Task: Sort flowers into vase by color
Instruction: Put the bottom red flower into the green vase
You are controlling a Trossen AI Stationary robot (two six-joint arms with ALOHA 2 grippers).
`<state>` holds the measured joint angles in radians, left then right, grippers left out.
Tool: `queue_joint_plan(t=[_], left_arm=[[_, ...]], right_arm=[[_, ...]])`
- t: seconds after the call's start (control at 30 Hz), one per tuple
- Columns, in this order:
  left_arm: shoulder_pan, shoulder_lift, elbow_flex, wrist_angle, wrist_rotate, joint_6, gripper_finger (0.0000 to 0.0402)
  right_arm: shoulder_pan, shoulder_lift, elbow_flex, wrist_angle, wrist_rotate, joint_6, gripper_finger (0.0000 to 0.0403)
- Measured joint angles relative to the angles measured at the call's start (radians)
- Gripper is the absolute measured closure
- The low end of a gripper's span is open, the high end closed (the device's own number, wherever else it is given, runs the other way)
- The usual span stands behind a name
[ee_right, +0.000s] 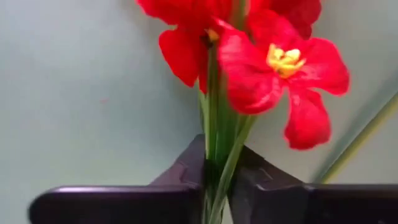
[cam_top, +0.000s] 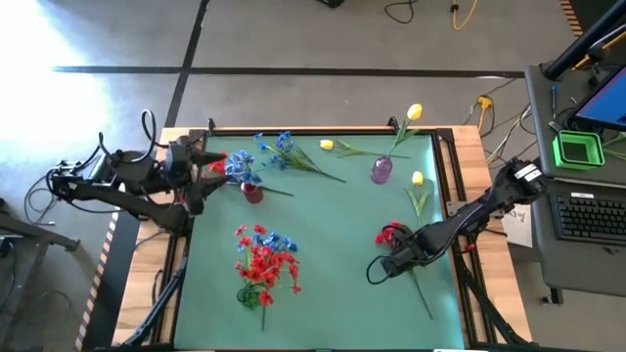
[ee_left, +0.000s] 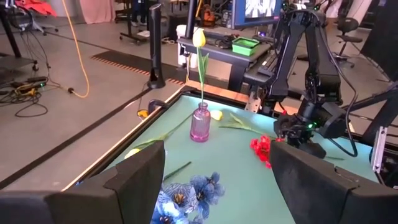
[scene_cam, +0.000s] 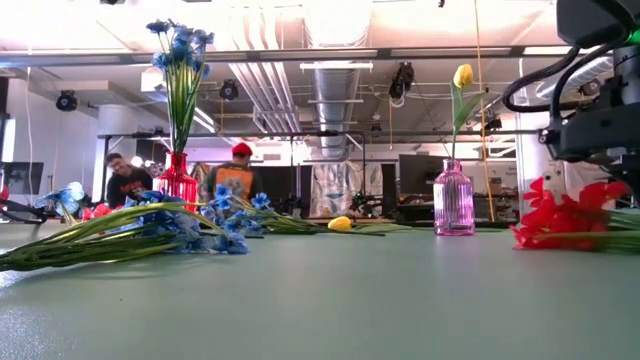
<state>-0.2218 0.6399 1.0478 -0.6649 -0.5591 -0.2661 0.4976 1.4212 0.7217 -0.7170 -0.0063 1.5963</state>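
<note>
Right gripper (cam_top: 391, 256) sits low on the right side of the green bench (cam_top: 333, 254), fingers pinched tight on the stems of a red flower cluster (cam_top: 388, 235); in the right wrist view the green stems (ee_right: 217, 162) run straight between the two dark fingers (ee_right: 180, 177), red blooms just beyond them. Cluster lies flat on the bench, its long stem trailing toward the near edge. Left gripper (cam_top: 202, 166) waits at the far-left corner, fingers spread wide, holding nothing, blue flowers (cam_top: 240, 168) just beside it. Red vase (cam_top: 252, 192) holds blue stems. Pink vase (cam_top: 380, 170) holds one yellow tulip (cam_top: 415, 111). Loose pile of red and blue flowers (cam_top: 264, 262) lies near centre-left. Two more yellow buds (cam_top: 326, 145) (cam_top: 418, 178) lie on the bench near the pink vase.
</note>
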Motion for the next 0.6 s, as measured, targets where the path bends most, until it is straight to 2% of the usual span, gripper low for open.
queue_joint_plan(t=[0.13,0.33,0.5,0.6], left_arm=[[0.000,-0.002,0.012,-0.003,0.000,0.000,0.0126],[0.000,0.000,0.070,0.002,0.037,0.061,0.0126],[0.000,0.002,0.047,0.081,0.106,0.138,0.0130],[0.000,0.005,0.010,0.131,0.108,0.173,0.0137]], right_arm=[[0.000,-0.020,0.038,-0.001,0.001,-0.059,0.0387],[0.002,-0.106,0.136,-0.004,0.047,-0.179,0.0373],[0.008,-0.181,0.232,-0.006,0.264,-0.375,0.0371],[0.006,-0.204,0.293,0.001,0.424,-0.516,0.0370]])
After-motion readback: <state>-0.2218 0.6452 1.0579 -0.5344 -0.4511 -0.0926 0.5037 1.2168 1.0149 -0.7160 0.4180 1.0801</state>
